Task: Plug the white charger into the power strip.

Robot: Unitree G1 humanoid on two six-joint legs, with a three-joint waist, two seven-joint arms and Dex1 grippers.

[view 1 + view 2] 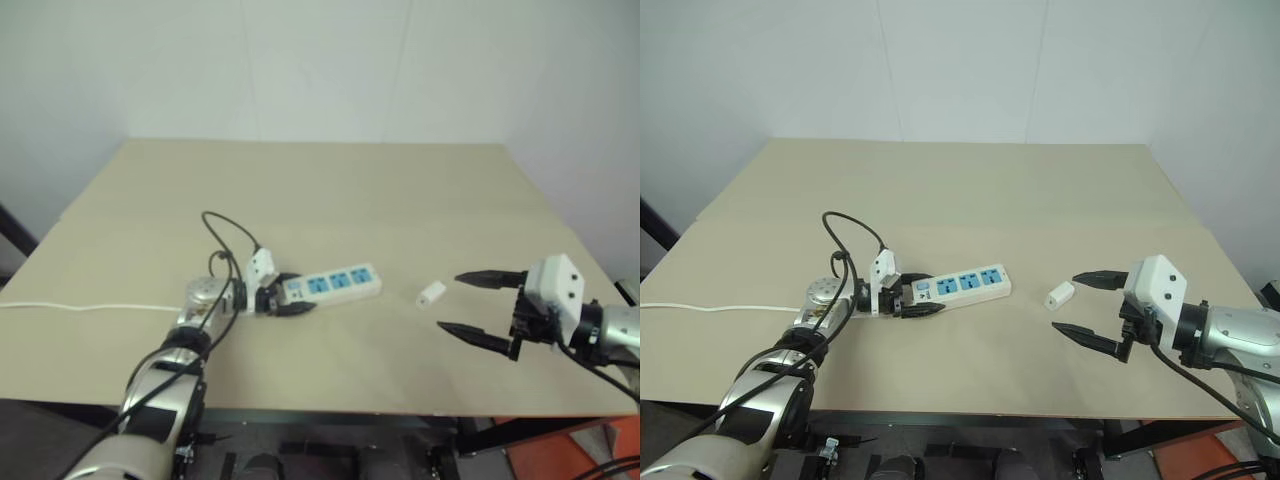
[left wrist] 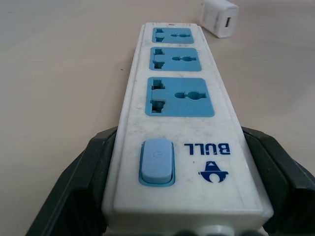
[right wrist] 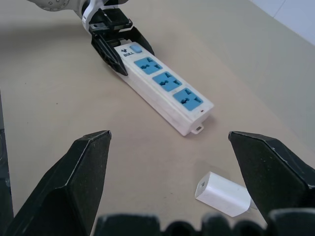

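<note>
White strip (image 1: 962, 284) is lying mid-counter (image 1: 970, 190), its switch end sitting between the left pincer's (image 1: 923, 301) fingers, touching or not I can't tell, and its cord is hidden behind that wrist. Left arm is reaching in low. Right pincer (image 1: 1088, 306) is hovering wide apart, with the charger (image 1: 1059, 295) lying just beyond its tips, near the strip's far end.

Soft, even light fills the room, falling from overhead, so the flat beige wooden tabletop (image 1: 970, 190) looks washed and low in contrast, with no hard glare. The long white plastic power strip with blue sockets (image 2: 179, 128) throws only a faint shadow beside it, and its near switch end looks crisp. The small white charger block (image 2: 220, 18) beyond it goes soft.
</note>
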